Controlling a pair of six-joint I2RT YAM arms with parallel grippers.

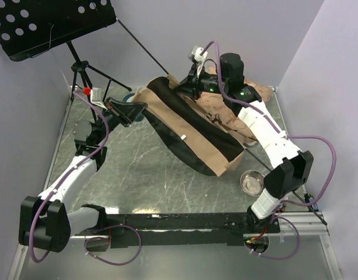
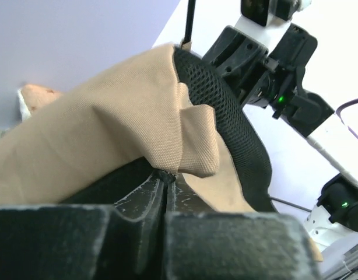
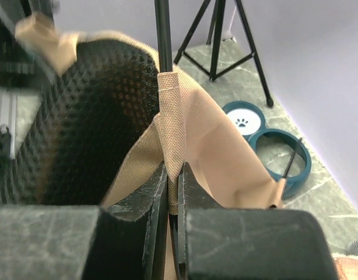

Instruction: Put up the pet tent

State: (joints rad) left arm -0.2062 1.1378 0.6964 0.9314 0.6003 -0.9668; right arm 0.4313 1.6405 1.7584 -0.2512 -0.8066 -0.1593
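The pet tent (image 1: 190, 125), tan fabric with black mesh panels, is held up between my grippers over the middle of the table. My left gripper (image 1: 139, 108) is at its left corner. In the left wrist view the jaws are pressed together on the fabric's dark hem (image 2: 166, 174), below a folded tan flap (image 2: 196, 143). My right gripper (image 1: 188, 85) holds the tent's far top corner. Its jaws (image 3: 174, 175) are shut on a tan sleeve (image 3: 170, 111), and a thin black pole (image 3: 162, 35) rises out of that sleeve.
A blue double pet bowl (image 3: 278, 153) lies on the floor beyond the tent, mostly hidden behind my left gripper from above. A music stand (image 1: 51, 23) on a tripod (image 1: 80, 73) stands at the back left. A steel bowl (image 1: 252, 181) sits by the right arm and a plush cushion (image 1: 262, 93) at the back right.
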